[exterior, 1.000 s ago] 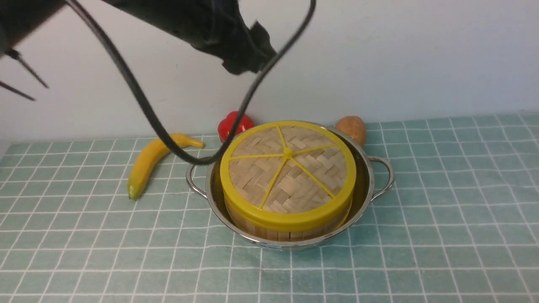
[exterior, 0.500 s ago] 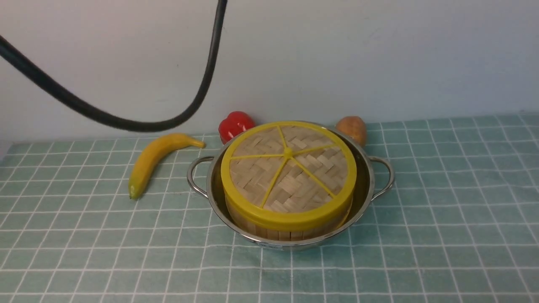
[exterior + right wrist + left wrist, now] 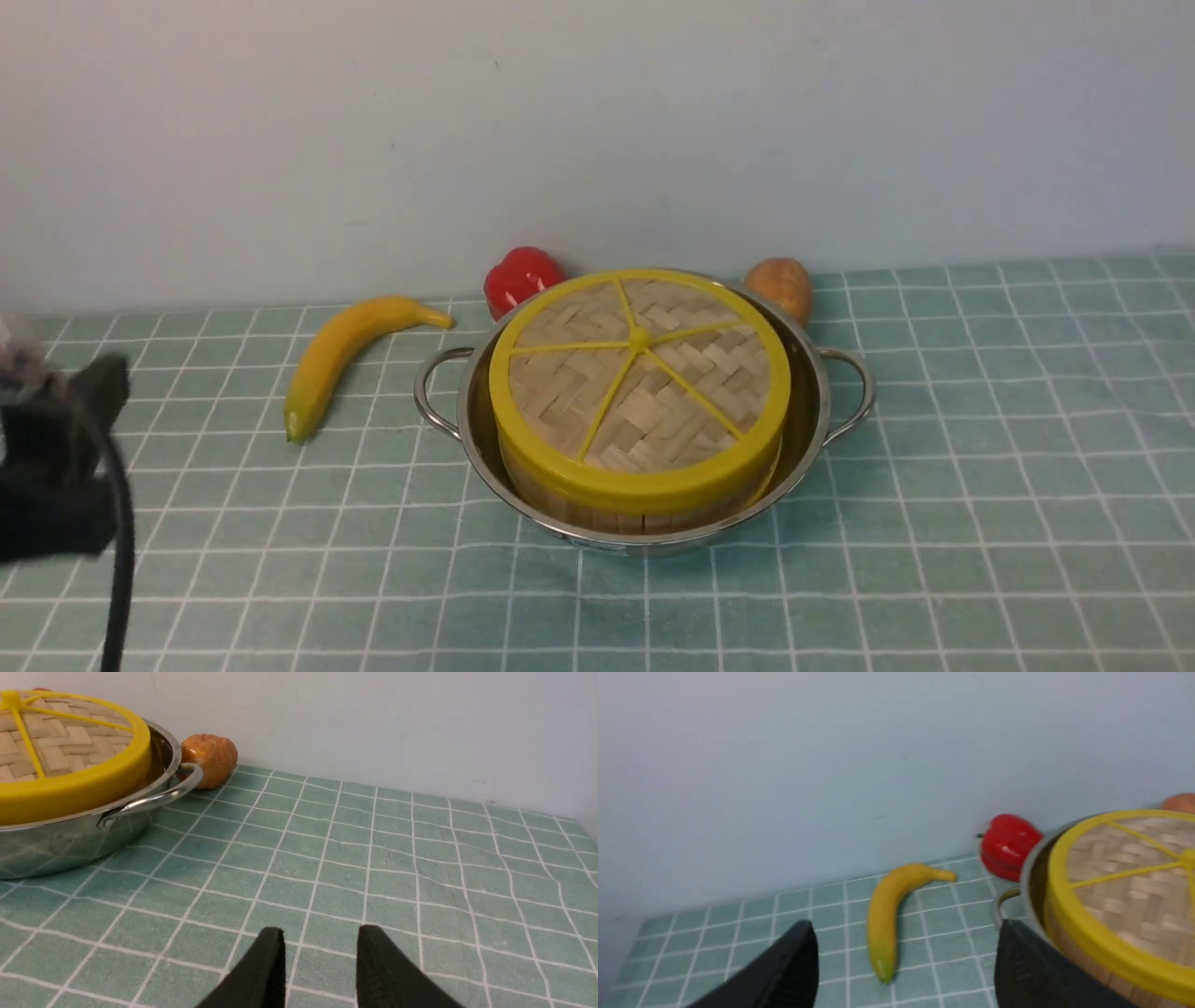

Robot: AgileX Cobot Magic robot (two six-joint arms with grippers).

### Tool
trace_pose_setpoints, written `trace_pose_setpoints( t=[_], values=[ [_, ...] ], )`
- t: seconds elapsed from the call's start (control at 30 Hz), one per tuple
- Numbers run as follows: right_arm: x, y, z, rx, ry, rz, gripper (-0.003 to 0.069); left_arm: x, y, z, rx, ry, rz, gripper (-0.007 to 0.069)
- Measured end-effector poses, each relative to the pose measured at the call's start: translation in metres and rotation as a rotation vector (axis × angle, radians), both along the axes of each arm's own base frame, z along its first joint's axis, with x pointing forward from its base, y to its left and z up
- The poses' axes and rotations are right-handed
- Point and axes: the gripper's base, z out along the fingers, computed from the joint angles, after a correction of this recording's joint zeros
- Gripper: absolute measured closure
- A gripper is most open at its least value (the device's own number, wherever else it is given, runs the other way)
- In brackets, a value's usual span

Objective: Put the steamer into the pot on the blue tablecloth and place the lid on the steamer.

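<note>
Withdrawing from above the pot (image 3: 653, 523), the left gripper (image 3: 906, 961) now sits high at the left, jaws wide and empty. The lid (image 3: 639, 373) caps the steamer (image 3: 635, 511) inside the pot on the blue tablecloth (image 3: 934, 560); task looks complete. The right gripper (image 3: 320, 961) is partly parted, holding nothing.

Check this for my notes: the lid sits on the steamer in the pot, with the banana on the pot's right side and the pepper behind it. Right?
One slip: the banana lies on the pot's left side, not its right, as the front view shows. The rest holds: the lid sits on the steamer in the pot, and the pepper is behind it.
</note>
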Motion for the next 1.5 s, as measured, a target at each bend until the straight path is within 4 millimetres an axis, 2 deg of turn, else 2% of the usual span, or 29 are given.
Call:
trace_pose_setpoints(
  t=[0.07,0.17,0.43,0.63,0.9,1.27,1.5],
  values=[
    [0.000,0.000,0.000,0.000,0.000,0.000,0.0417,-0.029,0.006,-0.040,-0.023,-0.051,0.080,0.0153],
    [0.000,0.000,0.000,0.000,0.000,0.000,0.0417,-0.048,0.007,-0.074,-0.028,-0.077,0.116,0.0153],
    [0.000,0.000,0.000,0.000,0.000,0.000,0.0417,-0.068,0.001,-0.111,-0.004,-0.061,0.075,0.0153],
    [0.000,0.000,0.000,0.000,0.000,0.000,0.0417,-0.074,-0.001,-0.121,0.077,0.021,0.035,0.0153],
    [0.000,0.000,0.000,0.000,0.001,0.000,0.0417,-0.074,-0.001,-0.122,0.087,0.027,0.034,0.0153],
    [0.000,0.000,0.000,0.000,0.001,0.000,0.0417,-0.075,0.009,-0.123,0.036,0.044,0.161,0.0153],
    [0.000,0.000,0.000,0.001,0.001,0.000,0.0417,-0.075,0.010,-0.123,0.020,0.040,0.179,0.0153]
  ],
)
